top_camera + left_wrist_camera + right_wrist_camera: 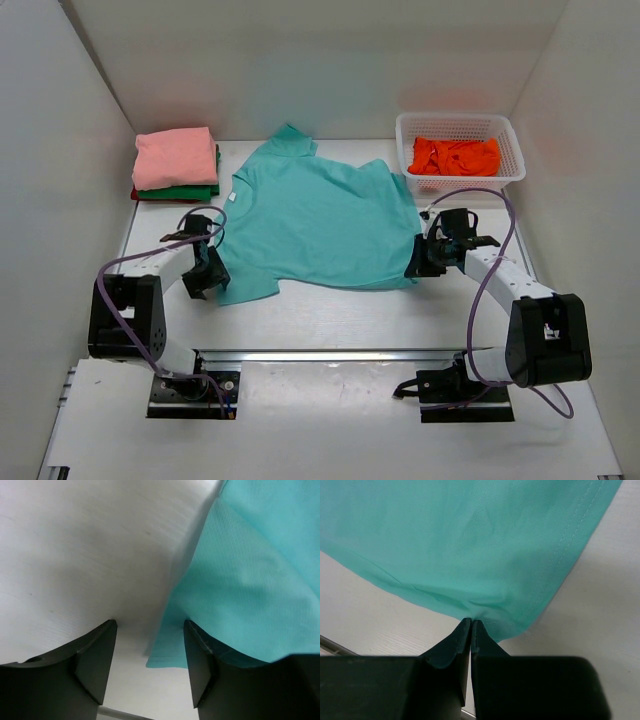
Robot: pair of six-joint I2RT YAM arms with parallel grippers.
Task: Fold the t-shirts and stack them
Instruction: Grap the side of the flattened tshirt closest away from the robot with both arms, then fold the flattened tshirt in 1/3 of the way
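teal t-shirt [315, 220] lies spread flat and unfolded, just left of the white mesh basket [458, 120]. the right gripper [471, 625] has its fingers pressed together on the hem corner farther from the basket, and the cloth puckers at the tips. the left gripper [150, 645] stands well open astride the edge of the front sleeve, gripping nothing. done: the salmon-pink shirt [175, 157], green shirt [185, 192] and red shirt [150, 197] sit folded in a stack well left of the basket. judged remaining: folding and stacking the teal t-shirt, then the orange shirt [455, 156] crumpled inside the basket.
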